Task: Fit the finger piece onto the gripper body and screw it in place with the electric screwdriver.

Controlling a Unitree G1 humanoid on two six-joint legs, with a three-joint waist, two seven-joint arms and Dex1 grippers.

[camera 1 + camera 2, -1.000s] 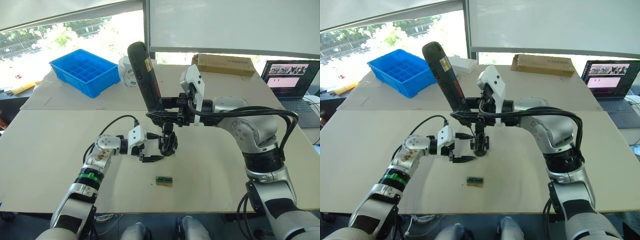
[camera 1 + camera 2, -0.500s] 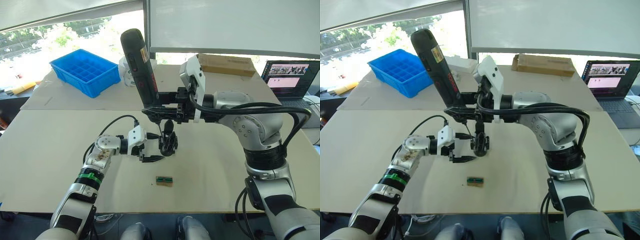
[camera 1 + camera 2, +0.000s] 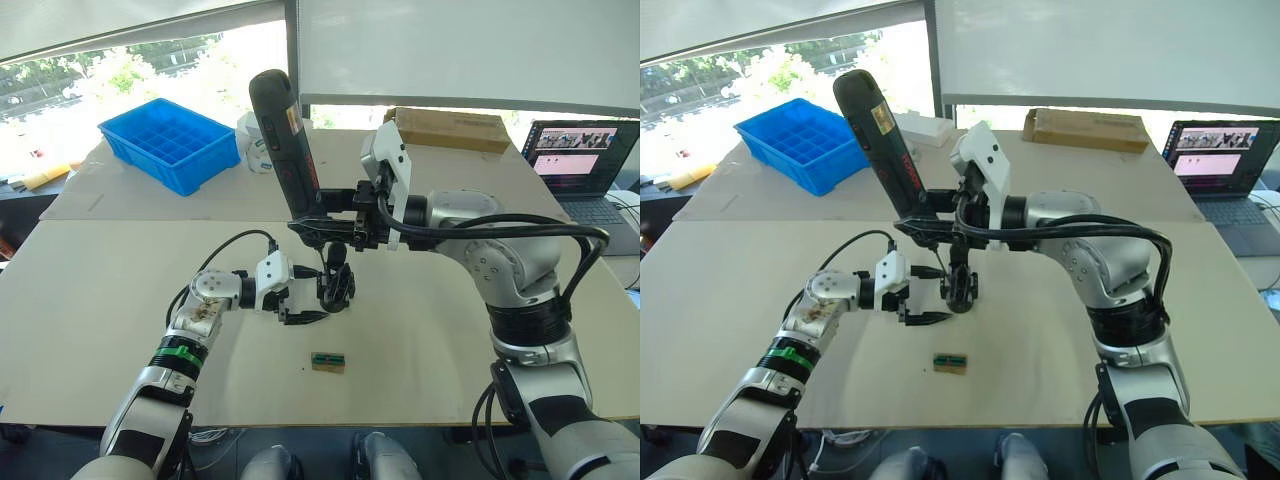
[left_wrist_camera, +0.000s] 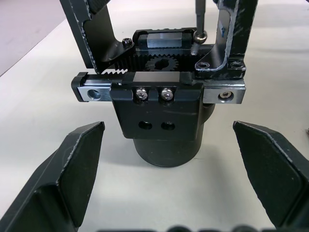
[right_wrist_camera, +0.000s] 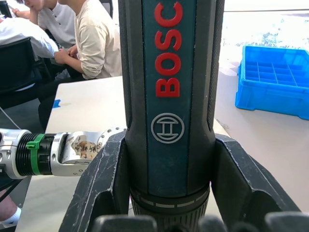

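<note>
The gripper body (image 3: 336, 286) stands upright on the table, its squat round base (image 4: 166, 145) down. Black fingers rise from its toothed rail. One of them is the finger piece (image 4: 234, 43). My left gripper (image 3: 312, 296) is open, one finger on each side of the base and apart from it. My right gripper (image 3: 322, 214) is shut on the lower end of the electric screwdriver (image 3: 285, 140). The screwdriver leans back to the left above the body. Its thin bit (image 4: 199, 17) comes down onto a screw head beside the finger piece.
A small brown-and-green block (image 3: 327, 362) lies near the table's front edge. A blue bin (image 3: 170, 143) sits at the back left, a cardboard box (image 3: 450, 128) at the back, a laptop (image 3: 580, 160) at the right. People sit at a table (image 5: 91, 38) beyond.
The right gripper raised the screwdriver and leaned it further left, then lowered it again to nearly where it began. The left gripper and the gripper body have stayed put.
</note>
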